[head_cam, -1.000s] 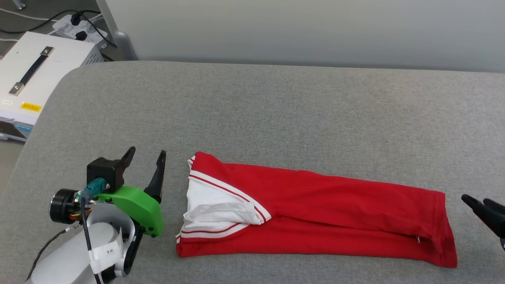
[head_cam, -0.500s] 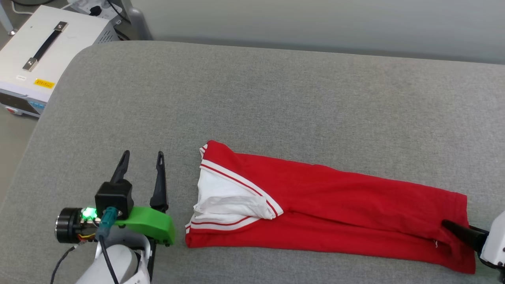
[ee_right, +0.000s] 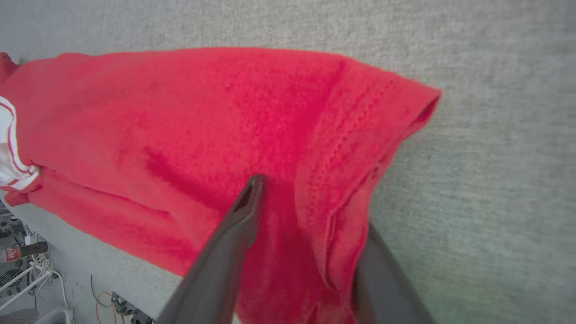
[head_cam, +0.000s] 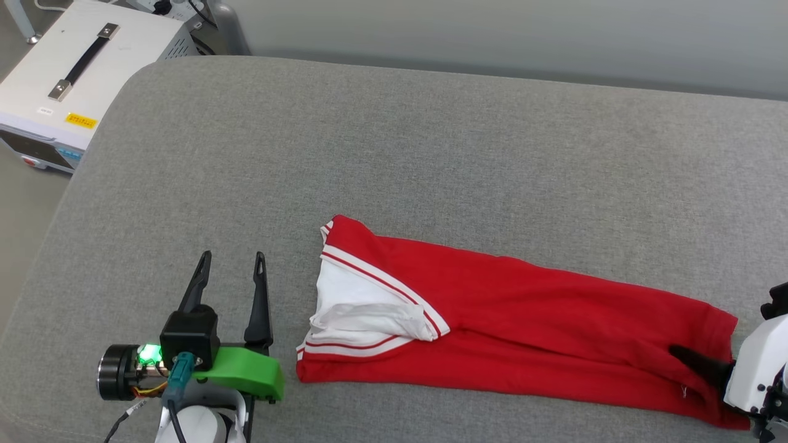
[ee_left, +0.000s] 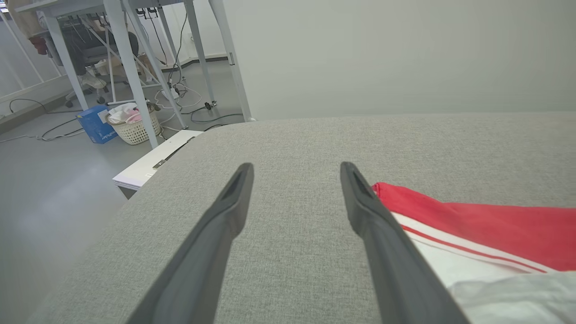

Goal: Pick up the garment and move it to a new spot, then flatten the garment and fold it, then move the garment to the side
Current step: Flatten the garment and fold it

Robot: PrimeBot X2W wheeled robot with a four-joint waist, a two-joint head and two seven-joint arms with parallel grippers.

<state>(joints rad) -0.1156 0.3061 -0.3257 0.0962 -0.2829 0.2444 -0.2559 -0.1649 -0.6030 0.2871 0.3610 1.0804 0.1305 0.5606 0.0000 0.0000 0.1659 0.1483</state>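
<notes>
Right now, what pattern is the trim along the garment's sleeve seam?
The trim is white with a thin red stripe; clearest in the head view.

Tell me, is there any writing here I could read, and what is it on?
Nothing here is legible.
Yellow sticker on the white box: too small to read.
Small white label on that box: too small.
Blue box: print blurred.
Red label at the right wrist view's lower left: blurred.
The garment shows no print.

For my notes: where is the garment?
Head view: the garment lies on the grey surface beside the left end effector, its hem at the right end effector.
</notes>
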